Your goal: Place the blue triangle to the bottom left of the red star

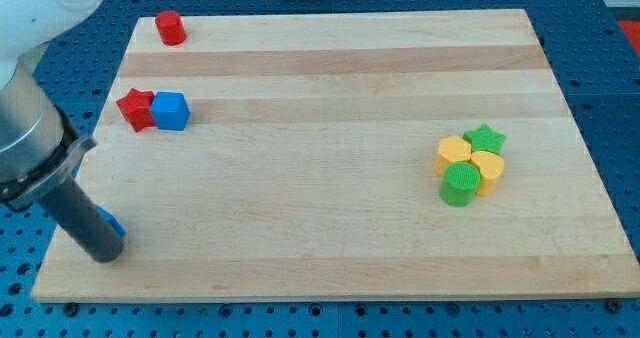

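**Asker:** Where was the blue triangle?

**Me:** Near the bench's [330,178] bottom-left corner, in the view. Only a sliver of blue [113,221] showed, poking out from behind my rod on its right side. So little of it was visible that I couldn't make out its shape; I took it for the blue triangle only by colour.

**Asker:** And your tip?

**Me:** My tip [106,252] was down on the wood, right against that blue sliver, just below and left of it. I couldn't tell for certain whether they touched, as the rod covered the spot.

**Asker:** What was your hand doing — released, clenched, holding something?

**Me:** I had no hand to speak of. The arm ended in the plain dark rod, so nothing was grasped.

**Asker:** Where was the red star?

**Me:** The red star [136,109] sat well above my tip, near the left edge. A blue cube [171,110] stood touching it on its right side. The blue sliver lay well below the star and a little to the left.

**Asker:** Anything else on the bench?

**Me:** A red cylinder [170,27] stood alone near the top-left corner. Far off on the right there was a tight cluster: a green star [486,137] at the top, a yellow block [453,154] to its left, a yellow heart [488,167] below it, and a green cylinder [460,184] at the bottom. They were all pressed together.
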